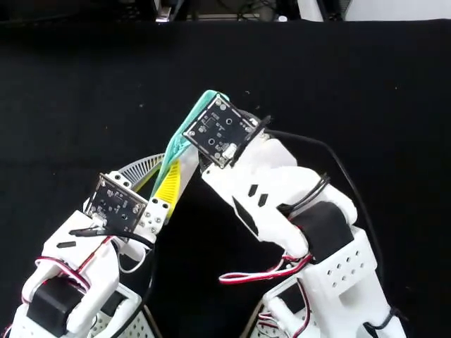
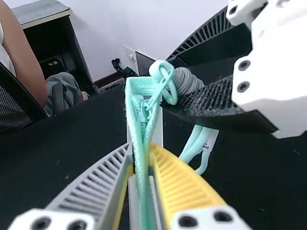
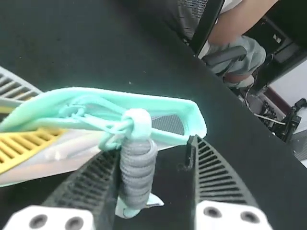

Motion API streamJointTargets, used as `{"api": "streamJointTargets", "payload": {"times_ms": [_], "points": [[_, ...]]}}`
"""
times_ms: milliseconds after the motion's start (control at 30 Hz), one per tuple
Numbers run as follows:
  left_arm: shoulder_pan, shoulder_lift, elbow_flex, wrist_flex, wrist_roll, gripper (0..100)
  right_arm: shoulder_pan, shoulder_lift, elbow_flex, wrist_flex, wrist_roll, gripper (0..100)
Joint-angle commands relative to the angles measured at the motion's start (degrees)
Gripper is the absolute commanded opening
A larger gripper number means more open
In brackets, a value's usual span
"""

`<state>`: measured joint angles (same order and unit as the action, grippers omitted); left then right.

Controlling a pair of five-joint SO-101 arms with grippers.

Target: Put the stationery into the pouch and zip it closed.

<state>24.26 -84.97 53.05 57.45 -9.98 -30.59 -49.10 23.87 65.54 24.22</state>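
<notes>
High view: two white arms meet over a black counter [image 1: 352, 84]. The mint-green pouch [image 1: 176, 149] lies between them, just left of the frame's centre, as a narrow strip slanting from upper right to lower left. The left hand [image 1: 169, 169] comes in from the lower left and is closed on the lower end of that strip, its yellow finger [image 1: 171, 189] on one side and its grey ribbed finger [image 1: 141, 167] on the other. The right arm's wrist board hides what is to the right of the strip's upper part, with the mint showing all along its left edge up to the tip at its far corner.

In the left wrist view the two fingers press the pouch's zipper edge flat between them, and the edge rises upright from the grip toward the middle of the frame. At its top sits the mint zipper pull ring [image 2: 163, 79], threaded with a grey coiled cord [image 2: 187, 81] that touches the right hand's black finger [image 2: 216, 100]. A mint ribbon loop [image 2: 196, 148] hangs below that finger.

In the right wrist view the right hand [image 3: 158, 152] stands open. The coiled cord lies against one black finger, with a clear gap to the other finger [image 3: 216, 172]. The pouch spans the frame's left and middle just beyond the fingertips, with its corner at centre right. Something pale shows through its clear side at lower left, and I cannot tell what it is.
</notes>
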Motion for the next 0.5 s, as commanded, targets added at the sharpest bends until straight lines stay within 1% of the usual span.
{"api": "streamJointTargets", "payload": {"times_ms": [0,100,167,367,467], "points": [[0.22,0.09,-0.31,0.18,-0.18,3,-0.62,0.04,-0.57,-1.41,-0.53,16.2],[0.22,0.09,-0.22,0.18,-0.18,3,-0.70,-0.40,-1.10,-1.41,-0.53,10.9],[0.22,0.09,-0.22,0.18,-0.18,3,-0.70,-1.19,-1.27,-1.41,-0.62,10.8],[0.22,0.09,-0.22,0.18,-0.18,3,-0.70,-1.98,-0.92,-1.05,-0.88,16.2],[0.22,0.09,-0.22,0.18,-0.26,3,-0.70,-2.07,-1.01,-1.41,-4.40,19.6]]}}
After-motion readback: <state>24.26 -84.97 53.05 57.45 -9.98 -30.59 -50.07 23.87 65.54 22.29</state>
